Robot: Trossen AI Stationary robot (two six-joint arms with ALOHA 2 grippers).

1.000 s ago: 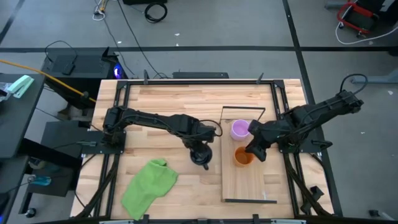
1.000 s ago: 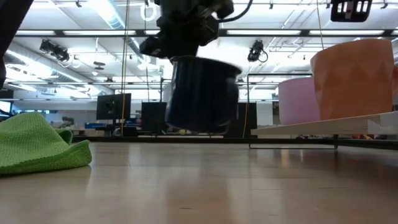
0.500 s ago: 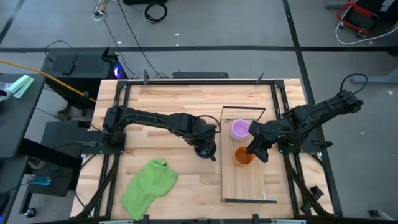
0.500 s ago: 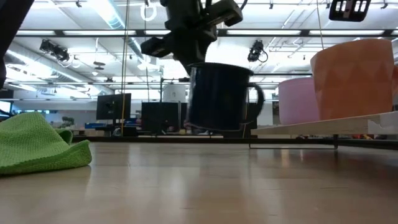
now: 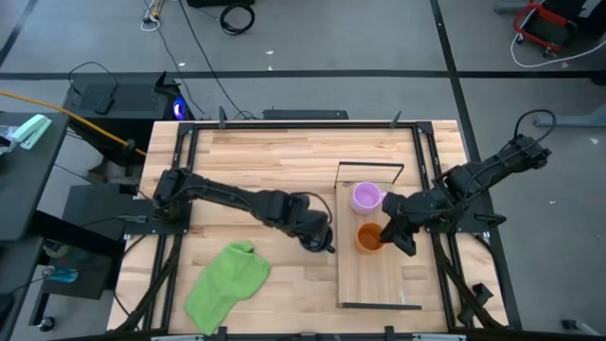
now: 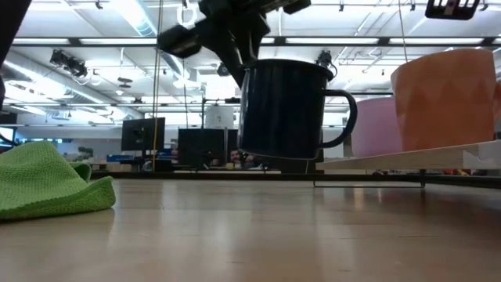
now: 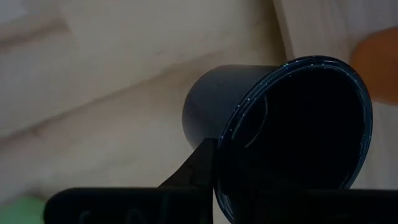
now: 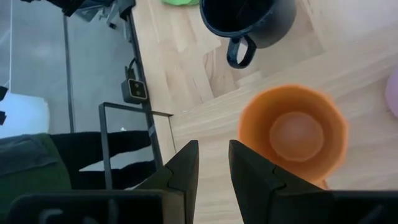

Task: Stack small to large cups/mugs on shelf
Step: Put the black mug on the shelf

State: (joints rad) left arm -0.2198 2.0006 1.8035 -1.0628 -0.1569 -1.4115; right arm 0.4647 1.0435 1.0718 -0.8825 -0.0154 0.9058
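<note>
- Since the earlier frames, the black mug (image 6: 286, 110) is turning beside the shelf (image 5: 371, 270); its handle is now pointing to the shelf side, and in the low view it is hanging clear of the table (image 5: 237, 161).
- Nearest in the low view, the green cloth (image 6: 47, 188) is lying on the table, well apart from the mugs and not touched.
- Next, the left pincer (image 5: 317, 235) is holding the black mug by its rim, with one finger inside and one outside, close together on the wall. From above, it is standing just beside the left edge of the shelf.
- Farther on, the orange mug (image 5: 369, 238) is standing upright on the shelf, and the light purple mug (image 5: 365, 197) is standing beside it, nearer to the wire-frame end.
- The right pincer (image 8: 208, 165) is waiting over the shelf, just beside the orange mug, with its fingers apart and nothing between them.
- I judge that two smaller mugs are already placed, so the black one is the last. The next move is asking for a careful carry over the shelf edge and a set-down on the free part of the board, without knocking the orange mug.
</note>
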